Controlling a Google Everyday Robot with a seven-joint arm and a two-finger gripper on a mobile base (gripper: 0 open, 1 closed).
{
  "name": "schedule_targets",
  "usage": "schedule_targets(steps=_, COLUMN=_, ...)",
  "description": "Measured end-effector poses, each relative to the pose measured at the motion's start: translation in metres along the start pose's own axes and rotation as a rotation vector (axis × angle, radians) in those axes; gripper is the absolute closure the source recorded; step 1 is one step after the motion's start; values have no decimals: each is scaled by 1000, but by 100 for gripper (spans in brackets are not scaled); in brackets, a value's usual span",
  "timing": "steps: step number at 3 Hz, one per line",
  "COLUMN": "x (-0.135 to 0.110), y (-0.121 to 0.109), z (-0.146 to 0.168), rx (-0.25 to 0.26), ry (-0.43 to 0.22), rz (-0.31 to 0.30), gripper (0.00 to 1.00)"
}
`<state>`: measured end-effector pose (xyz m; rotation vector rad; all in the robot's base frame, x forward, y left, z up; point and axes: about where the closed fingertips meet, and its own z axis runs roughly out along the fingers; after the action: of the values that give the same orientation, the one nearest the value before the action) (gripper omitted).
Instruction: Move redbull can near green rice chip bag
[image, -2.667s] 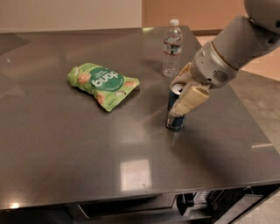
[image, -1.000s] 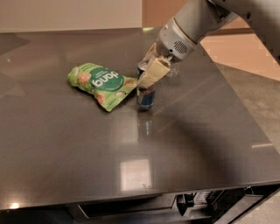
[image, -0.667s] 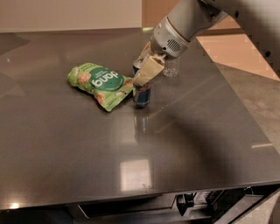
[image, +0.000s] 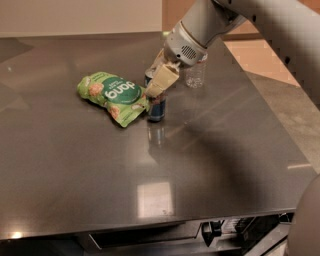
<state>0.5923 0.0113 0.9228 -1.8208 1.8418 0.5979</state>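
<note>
One redbull can stands upright right under the gripper, long axis vertical, base on the table; the fingers are opening around its upper part and partly hide the top; the green rice chip bag lies flat just left of the gripper, edge against the can; a clear water bottle stands behind-right, contents unclear; the arm slants down from upper right.

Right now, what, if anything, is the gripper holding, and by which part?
The gripper is letting go of the redbull can, its fingers opening around the upper half; the can is upright beside the green rice chip bag.
</note>
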Motion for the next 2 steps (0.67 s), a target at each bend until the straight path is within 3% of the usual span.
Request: schedule_targets(steps=2, x=-3, y=-1, z=8, rx=-14, ry=-7, rz=-5, gripper=13)
